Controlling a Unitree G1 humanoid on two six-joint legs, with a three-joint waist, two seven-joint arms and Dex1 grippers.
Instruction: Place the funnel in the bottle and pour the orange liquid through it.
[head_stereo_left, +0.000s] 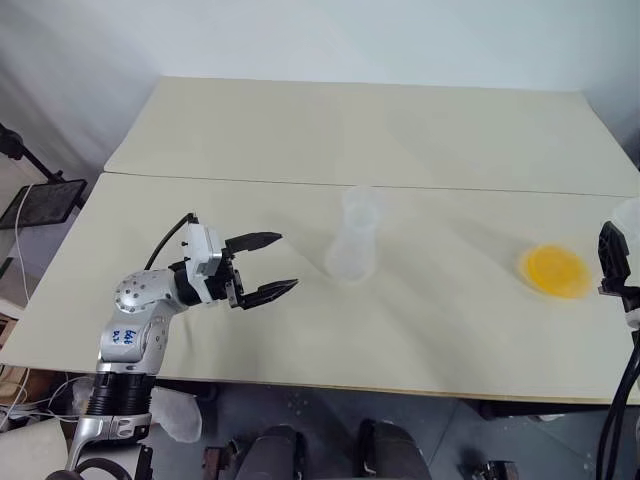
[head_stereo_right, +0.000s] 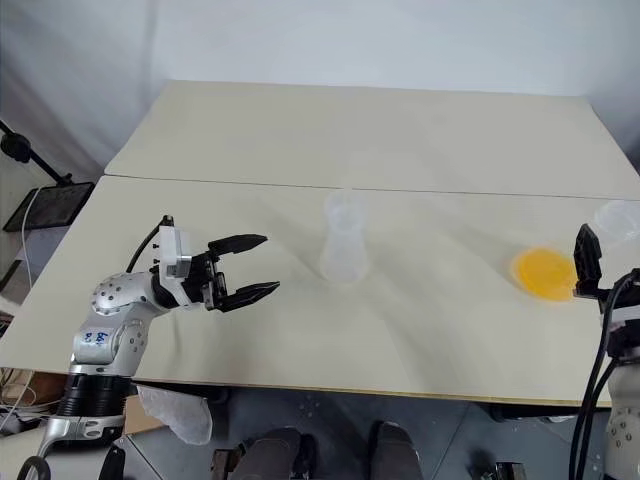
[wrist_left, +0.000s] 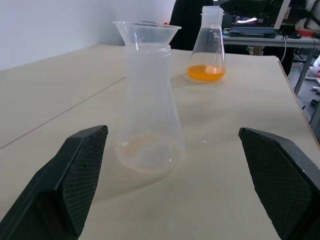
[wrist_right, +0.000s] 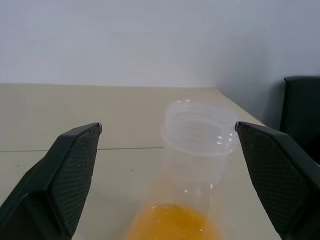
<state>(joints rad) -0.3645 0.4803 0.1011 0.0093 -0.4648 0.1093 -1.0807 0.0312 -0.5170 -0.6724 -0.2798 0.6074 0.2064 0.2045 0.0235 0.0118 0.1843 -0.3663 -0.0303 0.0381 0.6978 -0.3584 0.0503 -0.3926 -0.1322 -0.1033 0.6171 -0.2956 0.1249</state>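
Head views: beige two-panel table (head_stereo_left: 300, 130); small clear conical plastic bottle (head_stereo_left: 352, 250) upright at centre, clear cup-mouthed funnel (head_stereo_left: 361, 200) seated in its neck; left gripper (head_stereo_left: 270, 265) near it, fingers spread wide, empty. Clear flask (head_stereo_left: 556, 268) holding orange liquid (head_stereo_right: 545, 272) stands towards the right edge, right gripper (head_stereo_right: 585, 262) beside it. Left wrist view: bottle between open fingers, untouched; flask beyond. Right wrist view: flask's threaded mouth between wide-open fingers, ungripped.

1. a pale beige tabletop (head_stereo_left: 250, 330) with a seam (head_stereo_left: 250, 182) running across it, dividing it into two panels.
2. a plain white wall (head_stereo_left: 300, 40) behind.
3. a black stand (head_stereo_left: 40, 200) beside the tabletop's left edge.
4. a grey floor (head_stereo_left: 330, 420) below.
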